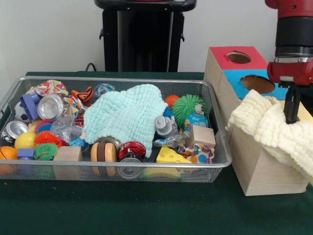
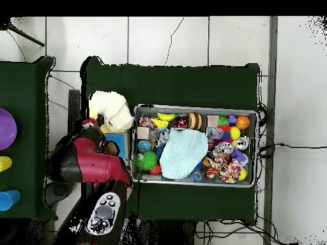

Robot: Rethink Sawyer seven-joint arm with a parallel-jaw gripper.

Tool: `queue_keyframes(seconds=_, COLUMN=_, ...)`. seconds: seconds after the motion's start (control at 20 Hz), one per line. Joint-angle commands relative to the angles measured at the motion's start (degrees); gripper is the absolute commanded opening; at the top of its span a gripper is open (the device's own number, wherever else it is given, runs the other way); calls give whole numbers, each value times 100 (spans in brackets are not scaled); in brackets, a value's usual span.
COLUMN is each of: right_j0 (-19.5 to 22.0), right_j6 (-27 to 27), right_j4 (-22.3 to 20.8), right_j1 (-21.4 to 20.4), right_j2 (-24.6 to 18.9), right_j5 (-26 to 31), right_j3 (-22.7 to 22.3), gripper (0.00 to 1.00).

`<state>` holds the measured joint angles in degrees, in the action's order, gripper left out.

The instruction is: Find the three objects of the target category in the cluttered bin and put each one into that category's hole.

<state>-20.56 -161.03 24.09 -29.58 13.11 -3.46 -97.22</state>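
Our claw (image 1: 292, 115) is clamped on a cream waffle-weave cloth (image 1: 274, 128), draped over the wooden sorting box (image 1: 254, 171) near its holes.

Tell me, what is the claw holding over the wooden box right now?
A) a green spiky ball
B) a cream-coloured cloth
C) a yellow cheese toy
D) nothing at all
B: the claw hangs over the wooden box with a cream-coloured cloth draped from it, while the green spiky ball and the yellow cheese toy lie in the wire bin.
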Motion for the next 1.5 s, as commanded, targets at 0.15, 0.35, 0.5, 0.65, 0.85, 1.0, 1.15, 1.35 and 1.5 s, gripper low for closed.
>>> queue_keyframes(seconds=0.15, right_j0=-307, right_j6=-474, right_j4=65, right_j1=354, right_j2=-272, right_j5=2146, right_j3=-617, gripper=0)
queue_keyframes(seconds=0.35, right_j0=-450, right_j6=-600, right_j4=131, right_j1=451, right_j2=-121, right_j5=2111, right_j3=-456, gripper=0)
queue_keyframes(seconds=0.5, right_j0=-434, right_j6=-627, right_j4=142, right_j1=485, right_j2=-117, right_j5=1950, right_j3=-495, gripper=0)
queue_keyframes(seconds=0.65, right_j0=-284, right_j6=-536, right_j4=108, right_j1=372, right_j2=-242, right_j5=1989, right_j3=-549, gripper=0)
queue_keyframes(seconds=0.85, right_j0=-444, right_j6=-626, right_j4=131, right_j1=319, right_j2=50, right_j5=2372, right_j3=-355, gripper=0)
queue_keyframes(seconds=1.0, right_j0=-305, right_j6=-523, right_j4=95, right_j1=275, right_j2=-40, right_j5=2309, right_j3=-343, gripper=0)
queue_keyframes(seconds=1.15, right_j0=-252, right_j6=-458, right_j4=57, right_j1=400, right_j2=16, right_j5=2470, right_j3=-151, gripper=0)
queue_keyframes(seconds=1.35, right_j0=-1, right_j6=-260, right_j4=-16, right_j1=506, right_j2=-127, right_j5=2656, right_j3=57, gripper=0)
queue_keyframes(seconds=1.5, right_j0=12, right_j6=-270, right_j4=-55, right_j1=566, right_j2=-14, right_j5=3026, right_j3=315, gripper=0)
